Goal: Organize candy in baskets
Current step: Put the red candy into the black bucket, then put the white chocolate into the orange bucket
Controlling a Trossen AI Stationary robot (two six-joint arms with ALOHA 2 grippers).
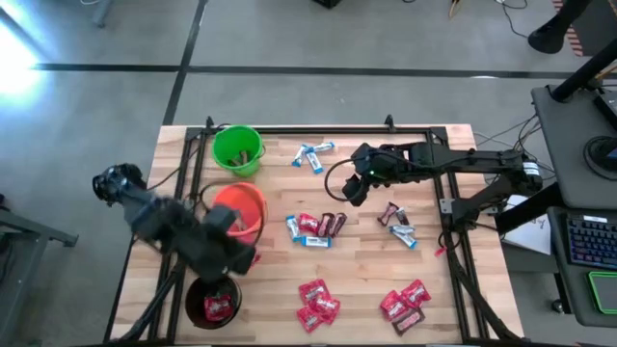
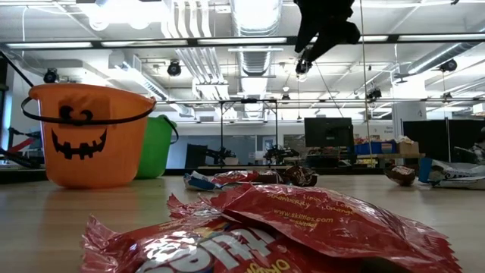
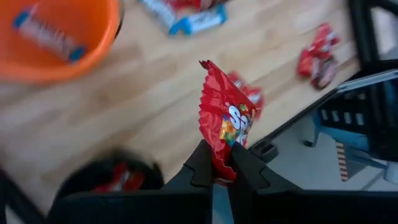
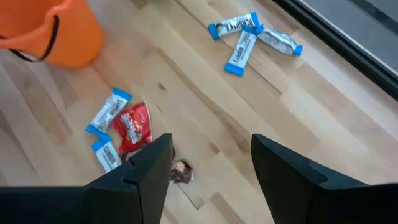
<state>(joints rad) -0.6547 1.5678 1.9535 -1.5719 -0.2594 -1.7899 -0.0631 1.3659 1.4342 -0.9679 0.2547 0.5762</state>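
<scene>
High view puts the left gripper (image 1: 234, 258) at the lower left of the frame, between the orange basket (image 1: 241, 210) and the black basket (image 1: 212, 301) — the left wrist view shows its fingers (image 3: 202, 167) pinched together on a red candy packet (image 3: 225, 121), which stands up from the tips, with the black basket's dark rim low in that frame and red sweets already inside. The step in hand, as I judge it, is carrying this red packet to the black basket, where other red ones lie; the next move calls for bringing the tips over the basket's mouth and parting them so the packet drops inside and not on the rim. The orange basket holds at least one blue-and-white bar (image 3: 51, 34), and the green basket (image 1: 237, 149) sits at the upper left of the table. The right gripper (image 1: 355, 185) hangs above the table's middle with its fingers (image 4: 149, 169) partly open and empty; in the right wrist view a small cluster of candy (image 4: 121, 130) — red and blue-and-white pieces, with a brown one just beside the near finger — lies below it, so a descent on one of these looks likely. More blue-and-white bars (image 1: 313, 154) lie at the upper middle and red packets (image 1: 317, 303) along the lower edge, so plenty is left to sort.
</scene>
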